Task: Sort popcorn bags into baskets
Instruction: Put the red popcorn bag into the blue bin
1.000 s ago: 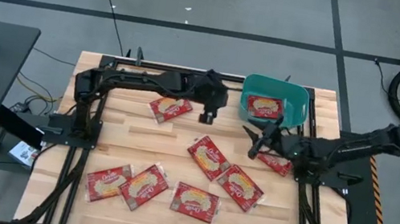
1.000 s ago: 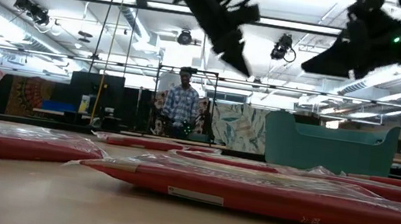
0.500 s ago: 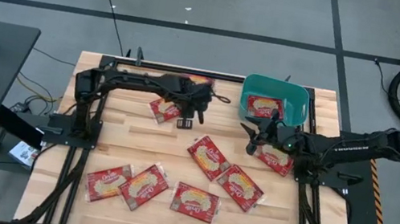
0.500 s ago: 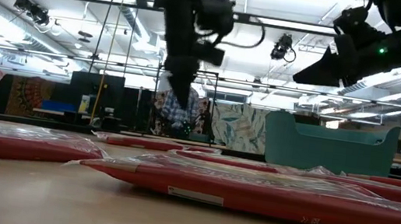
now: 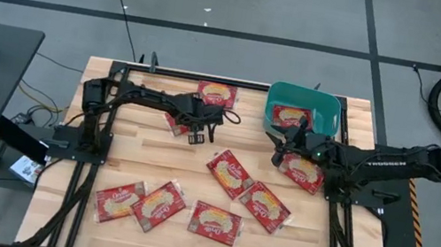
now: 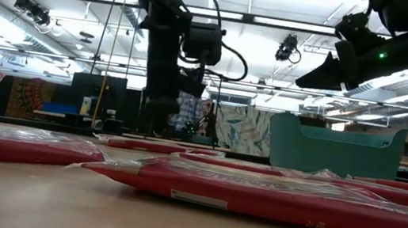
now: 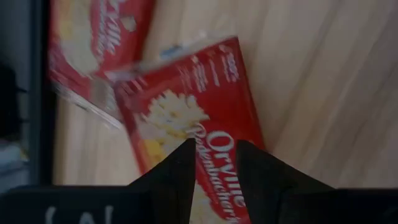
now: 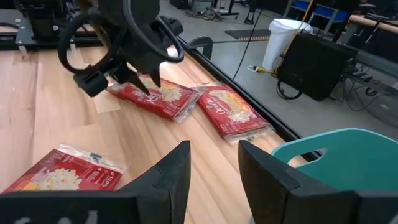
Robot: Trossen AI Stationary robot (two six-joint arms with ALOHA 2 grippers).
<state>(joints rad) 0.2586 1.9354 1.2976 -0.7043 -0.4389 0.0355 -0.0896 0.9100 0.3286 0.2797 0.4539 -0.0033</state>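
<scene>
**Left claw drops onto a bag at the far edge**

And the left claw (image 5: 196,128) is down now! A second ago it hung out near the bin; it has swung back across the bench (image 5: 134,158) and sunk onto the bag (image 5: 181,120) lying near the far edge. From the wrist, its two fingers stand slightly spread with the red bag (image 7: 193,118) right beneath the tips, not yet pinching it by the look of things. A second bag (image 5: 217,94) has come into sight just beyond, now the arm has moved off it.

The right claw (image 5: 281,145) has crept toward the teal bin (image 5: 327,105) and hovers beside its near wall, above the bag (image 5: 302,171) lying there. Fingers apart, nothing between them, as its own wrist view shows (image 8: 211,163).

Where does that leave the sort? One bag (image 5: 292,116) is in the bin, with a good spread still flat on the bench: two mid-bench (image 5: 230,172), three along the near edge (image 5: 162,206). This looks like the opening of a fresh pickup on the left, closing comes next, I'd judge. Flat slippery packets, so a clean nip at the edge will matter.
</scene>
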